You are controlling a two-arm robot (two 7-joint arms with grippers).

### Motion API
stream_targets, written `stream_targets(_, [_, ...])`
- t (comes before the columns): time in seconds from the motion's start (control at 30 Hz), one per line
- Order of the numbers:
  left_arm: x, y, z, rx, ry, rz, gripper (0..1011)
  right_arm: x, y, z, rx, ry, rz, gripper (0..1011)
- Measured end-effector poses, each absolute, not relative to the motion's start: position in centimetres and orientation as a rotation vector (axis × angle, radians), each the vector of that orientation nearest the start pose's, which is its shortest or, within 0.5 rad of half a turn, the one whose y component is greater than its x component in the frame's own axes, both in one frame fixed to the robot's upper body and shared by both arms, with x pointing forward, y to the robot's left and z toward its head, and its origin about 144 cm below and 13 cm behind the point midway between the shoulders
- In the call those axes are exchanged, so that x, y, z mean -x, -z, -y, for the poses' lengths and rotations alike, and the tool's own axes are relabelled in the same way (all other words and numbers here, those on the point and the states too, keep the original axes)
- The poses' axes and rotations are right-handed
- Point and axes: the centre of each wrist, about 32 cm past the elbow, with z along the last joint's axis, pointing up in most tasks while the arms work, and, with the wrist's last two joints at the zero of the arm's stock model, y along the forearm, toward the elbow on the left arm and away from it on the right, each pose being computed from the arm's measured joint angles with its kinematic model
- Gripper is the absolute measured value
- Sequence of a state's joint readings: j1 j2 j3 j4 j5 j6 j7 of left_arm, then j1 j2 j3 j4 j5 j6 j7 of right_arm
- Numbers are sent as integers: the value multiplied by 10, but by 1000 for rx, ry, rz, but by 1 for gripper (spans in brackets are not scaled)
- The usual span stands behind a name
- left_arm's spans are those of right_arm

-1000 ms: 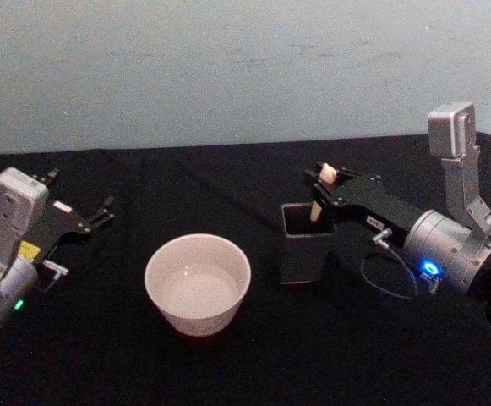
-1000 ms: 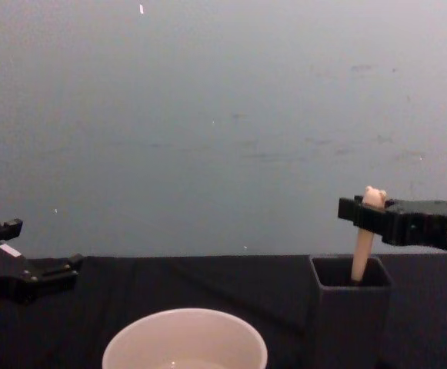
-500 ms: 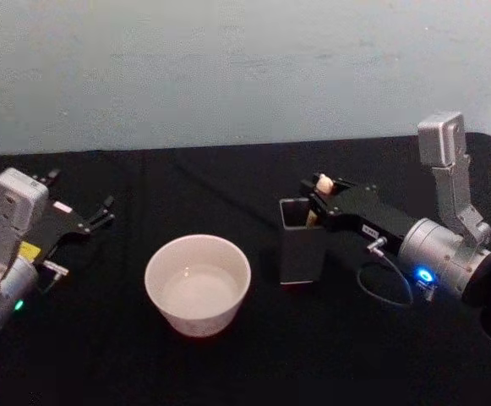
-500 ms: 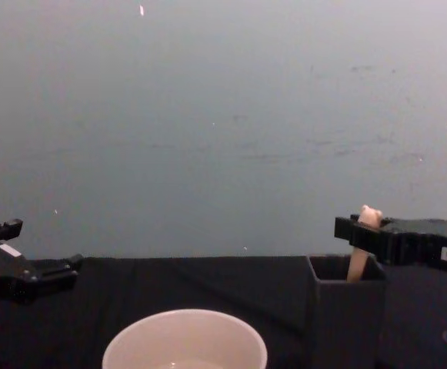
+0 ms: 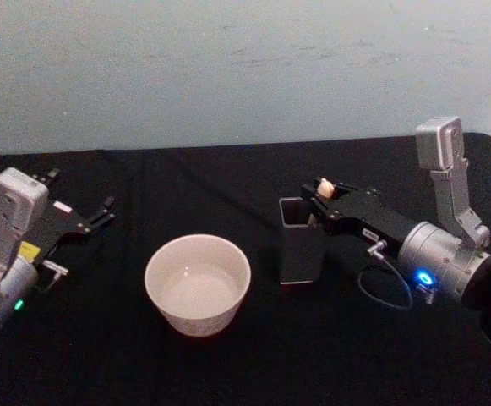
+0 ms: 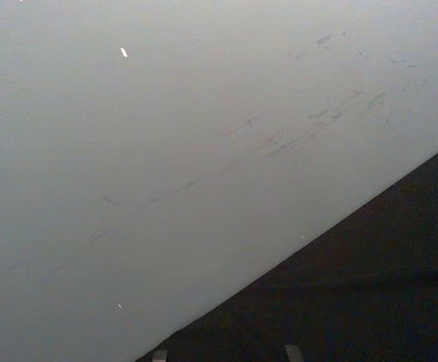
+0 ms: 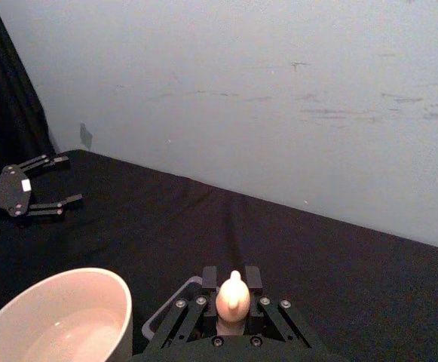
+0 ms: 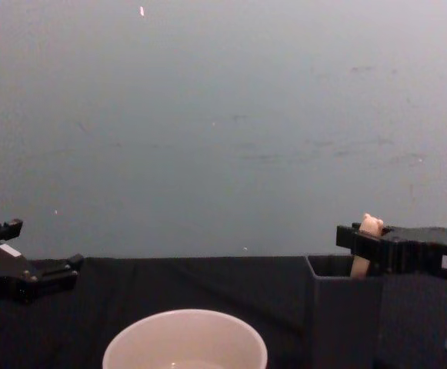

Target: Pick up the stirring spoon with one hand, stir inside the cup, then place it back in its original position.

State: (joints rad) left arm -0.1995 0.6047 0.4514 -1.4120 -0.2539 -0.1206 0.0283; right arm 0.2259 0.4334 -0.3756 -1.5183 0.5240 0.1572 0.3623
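Beige spoon [image 5: 322, 188] clamped by right gripper [image 5: 319, 196] fingers, sunk into grey holder [image 5: 300, 249] (cup [image 5: 198, 284] beside); left gripper [image 5: 93, 216] fingers spread, idle.

Silver arms — black end effectors [image 5: 319, 199]

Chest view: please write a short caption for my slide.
Right gripper holds the spoon in the dark holder, beside the white cup; left gripper rests at the left.
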Motion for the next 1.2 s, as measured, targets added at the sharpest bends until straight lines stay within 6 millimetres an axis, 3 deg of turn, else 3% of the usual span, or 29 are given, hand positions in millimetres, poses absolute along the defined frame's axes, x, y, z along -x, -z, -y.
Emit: stream_targets(1.2, [-489,-1140,-310,-304,-1248,285,1001,-503,-1180,251,70,889,-135,215])
